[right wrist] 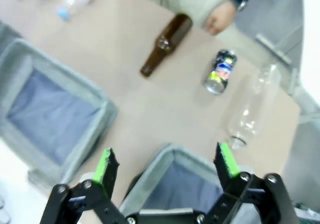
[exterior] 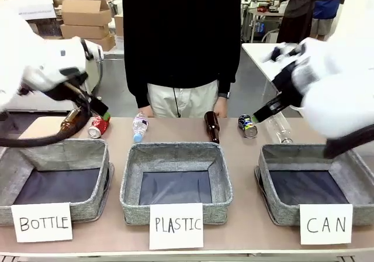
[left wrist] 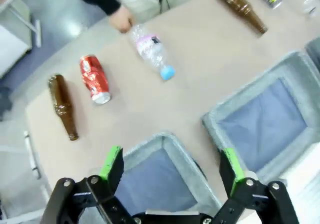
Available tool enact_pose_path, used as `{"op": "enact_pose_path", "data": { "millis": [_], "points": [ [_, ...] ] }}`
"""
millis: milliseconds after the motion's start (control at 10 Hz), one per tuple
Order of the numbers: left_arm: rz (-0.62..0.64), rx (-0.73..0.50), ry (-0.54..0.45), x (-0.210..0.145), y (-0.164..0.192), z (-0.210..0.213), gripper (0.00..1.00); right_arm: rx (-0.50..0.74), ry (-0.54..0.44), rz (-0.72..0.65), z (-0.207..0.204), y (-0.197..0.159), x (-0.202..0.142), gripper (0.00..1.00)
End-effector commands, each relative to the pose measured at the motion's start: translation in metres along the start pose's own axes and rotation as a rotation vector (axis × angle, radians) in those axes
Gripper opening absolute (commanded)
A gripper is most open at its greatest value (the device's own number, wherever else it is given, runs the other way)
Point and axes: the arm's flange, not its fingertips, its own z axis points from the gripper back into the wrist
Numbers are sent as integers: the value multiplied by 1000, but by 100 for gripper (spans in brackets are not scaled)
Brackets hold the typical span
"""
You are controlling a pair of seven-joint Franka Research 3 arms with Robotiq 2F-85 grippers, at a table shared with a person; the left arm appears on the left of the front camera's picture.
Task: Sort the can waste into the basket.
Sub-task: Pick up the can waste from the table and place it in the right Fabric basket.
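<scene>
My right claw (right wrist: 165,159) is hanging wide open and empty over the grey woven-fabric rectangular basket (exterior: 274,210) carded "CAN", and the crushed dark-blue metal can (right wrist: 219,71) is lying beyond its far rim. My left claw (left wrist: 171,159), equally spread and empty, is hovering well short of the red silver-topped metal can (left wrist: 94,78).

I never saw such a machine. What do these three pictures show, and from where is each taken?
Two white robot arms work at a table, opposite a person. One picture looks across the table; the other two come from cameras on the wrists. The left claw and the right claw are open, holding nothing. On the table lie a red can, a dark-blue can, two brown bottles and two clear plastic bottles. Nearer stand three grey baskets: BOTTLE, PLASTIC, CAN.
</scene>
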Motion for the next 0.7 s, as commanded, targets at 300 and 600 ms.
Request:
{"op": "enact_pose_path", "data": {
  "millis": [300, 600],
  "points": [
    [-71, -126, -84, -5, -14, 69, 100, 45, -4, -4, 66, 3, -13, 100],
    [448, -1059, -433, -40, 69, 56, 100, 854, -180, -822, 65, -80, -49, 100]
  ]
}}
